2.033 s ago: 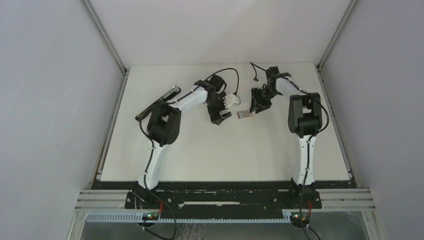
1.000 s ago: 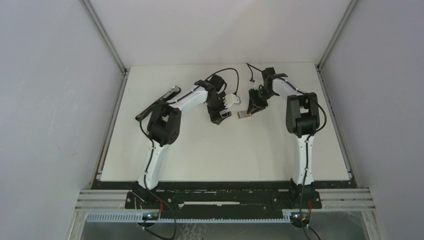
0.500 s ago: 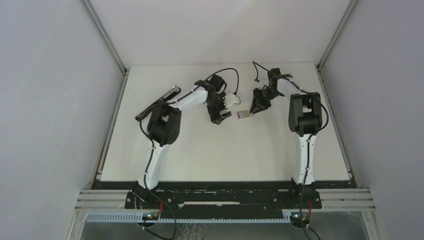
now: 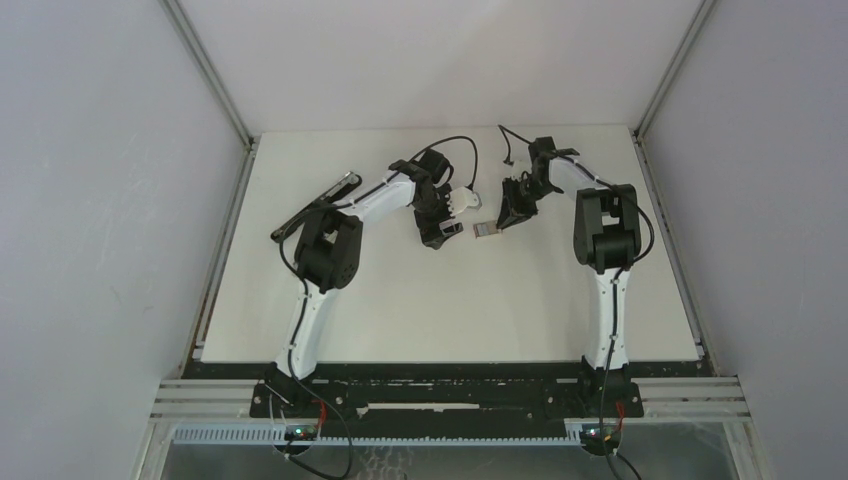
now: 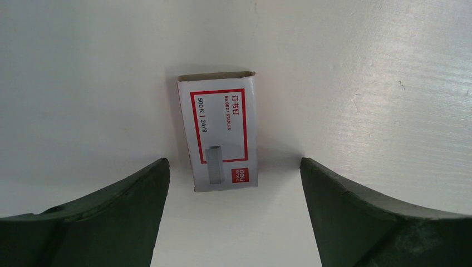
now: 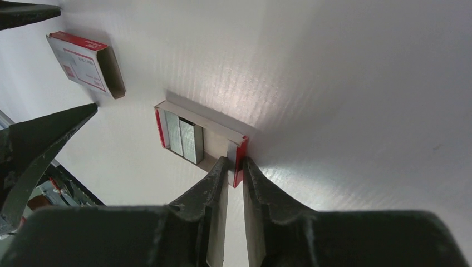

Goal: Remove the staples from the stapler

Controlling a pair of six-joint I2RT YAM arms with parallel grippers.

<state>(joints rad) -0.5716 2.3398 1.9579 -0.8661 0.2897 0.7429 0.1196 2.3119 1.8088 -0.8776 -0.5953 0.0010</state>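
Staples point(image 6: 185, 139), 2 grey strips, lie in the cardboard tray point(image 6: 211, 125) directly under your right gripper point(image 6: 235, 164). Its jaws are pinching the tray's red end wall, probably to steady or drag it. Beside it, the box sleeve point(image 5: 220, 133) lies flat and untouched between the wide-spread left gripper point(image 5: 232, 162). Farther off, the stapler point(image 4: 338, 187) rests at the table's left edge, apart from both claws.

Hidden and cut-off parts
The stapler point(image 4: 340, 186) runs behind the left arm point(image 4: 378, 198), its near end in view. The right fingers point(image 6: 214, 183) touch the tray point(image 6: 217, 130) wall. The left fingers point(image 5: 100, 217) are cropped below.
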